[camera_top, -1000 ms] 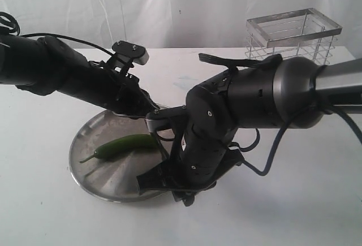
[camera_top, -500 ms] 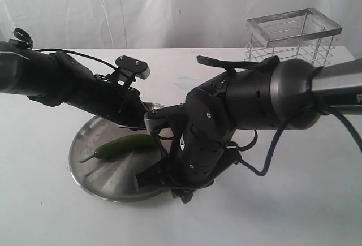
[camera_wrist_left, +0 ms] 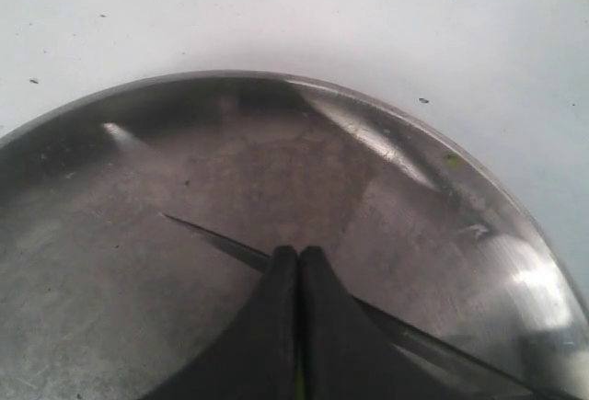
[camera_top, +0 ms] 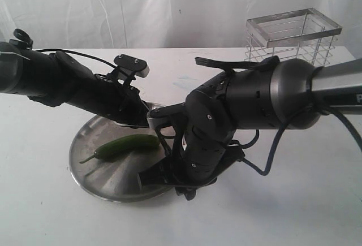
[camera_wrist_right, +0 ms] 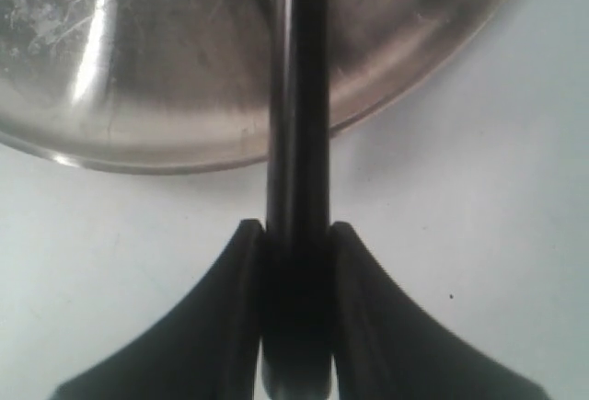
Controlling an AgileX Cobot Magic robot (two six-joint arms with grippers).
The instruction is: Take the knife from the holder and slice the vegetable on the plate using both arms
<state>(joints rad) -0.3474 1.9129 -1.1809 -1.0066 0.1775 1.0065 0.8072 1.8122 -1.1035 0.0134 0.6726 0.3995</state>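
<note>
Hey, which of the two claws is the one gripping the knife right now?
The right claw: its fingers are clamped on either side of the knife. The left claw is pinched shut over the plate, with no knife in it.

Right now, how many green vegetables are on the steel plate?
1. The vegetable lies across the middle of the plate in the exterior view; the right arm may hide others.

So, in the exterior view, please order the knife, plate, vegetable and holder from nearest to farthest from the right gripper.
1. knife: clamped in the right gripper itself.
2. plate: its near rim lies just beneath the gripper.
3. vegetable: on the plate, further left.
4. holder: far back right.
</note>
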